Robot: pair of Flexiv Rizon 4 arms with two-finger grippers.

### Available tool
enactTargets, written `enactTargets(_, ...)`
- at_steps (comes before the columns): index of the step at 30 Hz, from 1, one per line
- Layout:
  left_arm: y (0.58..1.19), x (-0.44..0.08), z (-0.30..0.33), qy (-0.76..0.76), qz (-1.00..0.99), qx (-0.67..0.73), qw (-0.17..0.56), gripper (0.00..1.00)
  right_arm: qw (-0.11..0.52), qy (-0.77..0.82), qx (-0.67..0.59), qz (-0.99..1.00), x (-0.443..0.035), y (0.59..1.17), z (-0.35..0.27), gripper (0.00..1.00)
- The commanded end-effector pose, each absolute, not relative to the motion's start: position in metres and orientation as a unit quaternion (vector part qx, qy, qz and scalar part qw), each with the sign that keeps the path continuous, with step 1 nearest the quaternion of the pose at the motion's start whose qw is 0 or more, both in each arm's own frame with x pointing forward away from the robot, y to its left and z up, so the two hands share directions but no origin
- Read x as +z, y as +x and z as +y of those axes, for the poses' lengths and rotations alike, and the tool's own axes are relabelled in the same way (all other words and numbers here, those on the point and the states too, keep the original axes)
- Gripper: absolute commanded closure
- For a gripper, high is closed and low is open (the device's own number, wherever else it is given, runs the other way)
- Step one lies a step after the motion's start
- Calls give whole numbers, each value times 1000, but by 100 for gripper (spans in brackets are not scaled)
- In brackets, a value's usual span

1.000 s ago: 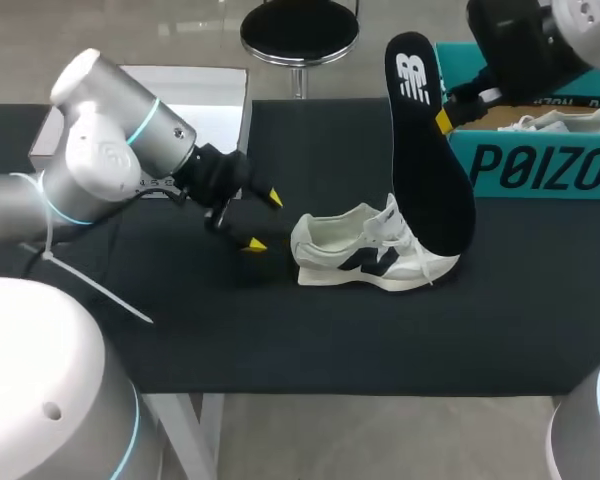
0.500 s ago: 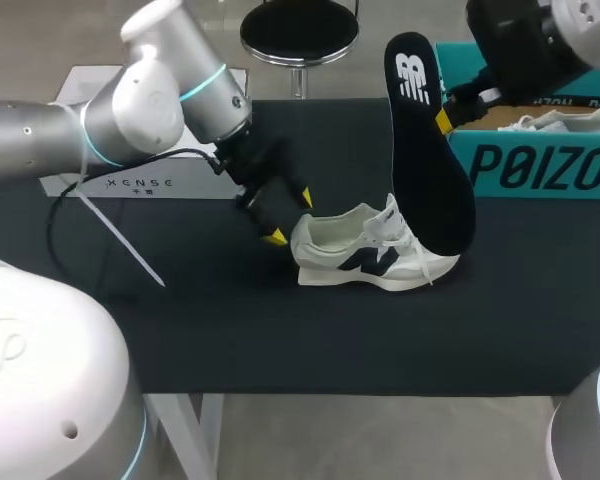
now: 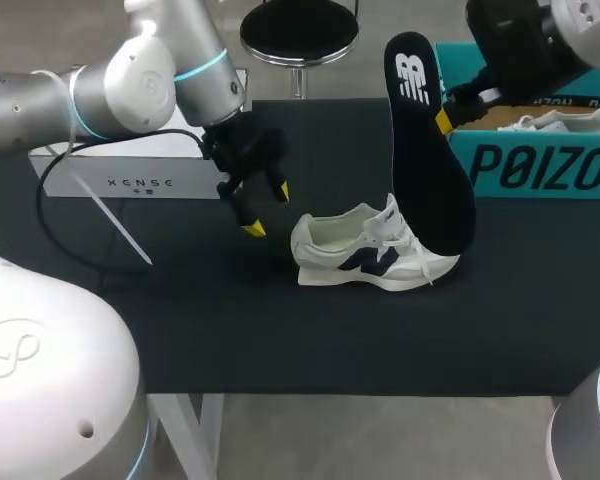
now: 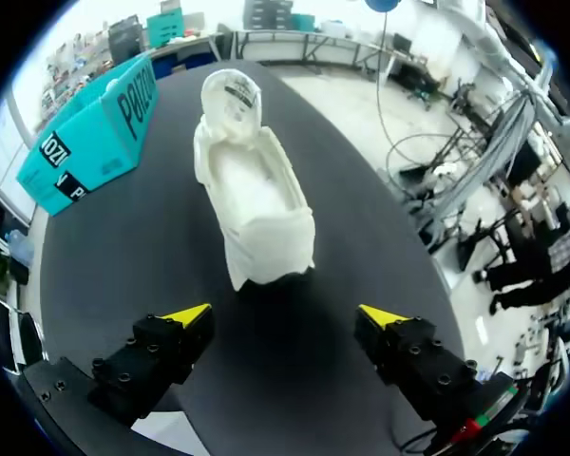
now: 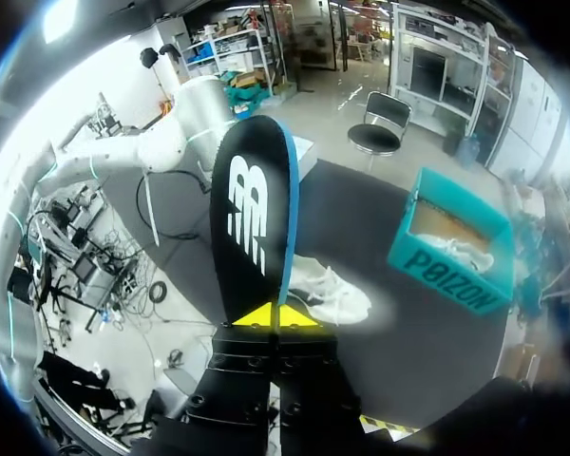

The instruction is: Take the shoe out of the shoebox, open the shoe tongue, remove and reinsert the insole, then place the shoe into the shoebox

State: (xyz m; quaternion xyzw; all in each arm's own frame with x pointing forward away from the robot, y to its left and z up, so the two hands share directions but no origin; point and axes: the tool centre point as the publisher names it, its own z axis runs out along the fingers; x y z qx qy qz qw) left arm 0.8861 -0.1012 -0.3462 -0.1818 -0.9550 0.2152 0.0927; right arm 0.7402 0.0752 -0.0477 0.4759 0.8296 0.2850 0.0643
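Surface: black table top (image 3: 280, 340), dark cloth, holding all items below.

Item 1, shoe (image 3: 375, 250): white with a dark side mark, upright on its sole at mid-table, outside the shoebox. Position unchanged over the last second.

Item 2, insole (image 3: 425, 150): black, out of the shoe, held on end above it. Its lower end overlaps the forefoot in the head view; contact cannot be confirmed. Unchanged.

Item 3, right gripper (image 3: 443, 120): clamped on the insole's edge, yellow tips pressed together at its sides in the wrist view. No movement.

Item 4, left gripper (image 3: 267, 210): fingers spread wide, holding nothing. It has swung in from the table's left, nearly reached the heel, then turned and drawn slightly back. It now sits just beside the heel, which lies ahead of its fingers in the wrist view.

Item 5, shoebox (image 3: 540, 160): teal, open, at the right rear; a second white shoe (image 3: 560, 122) inside.

Assessment: removal looks done. The left arm is rising and drawing back from the heel.
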Motion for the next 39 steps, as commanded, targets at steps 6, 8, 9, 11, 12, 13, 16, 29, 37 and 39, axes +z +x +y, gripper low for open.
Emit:
enactTargets(6, 872, -335, -82, -164, -955, 235, 74, 0, 63, 476, 282, 830, -47, 743, 78, 100)
enactTargets(8, 877, -328, -89, -164, -953, 244, 75, 0, 63, 476, 282, 830, -47, 743, 78, 100)
enactTargets(9, 881, -323, -94, -164, -952, 246, 73, 0, 63, 476, 282, 830, -47, 743, 78, 100)
enactTargets(11, 888, -313, -105, -167, -952, 248, 67, 0, 63, 476, 282, 830, -47, 743, 78, 100)
enactTargets(12, 893, -307, -113, -172, -952, 246, 60, 0, 63, 476, 282, 830, -47, 743, 78, 100)
enactTargets(13, 896, -302, -119, -176, -952, 243, 56, 0, 63, 476, 282, 830, -47, 743, 78, 100)
enactTargets(16, 899, -290, -137, -194, -950, 241, 44, 0, 63, 476, 282, 830, -47, 743, 78, 100)
enactTargets(29, 899, -283, -149, -218, -943, 252, 27, 0, 63, 476, 282, 830, -47, 743, 78, 100)
enactTargets(37, 899, -283, -149, -218, -943, 252, 27, 0, 63, 476, 282, 830, -47, 743, 78, 100)
enactTargets(39, 900, -281, -151, -226, -941, 252, 28, 0, 63, 476, 282, 830, -47, 743, 78, 100)
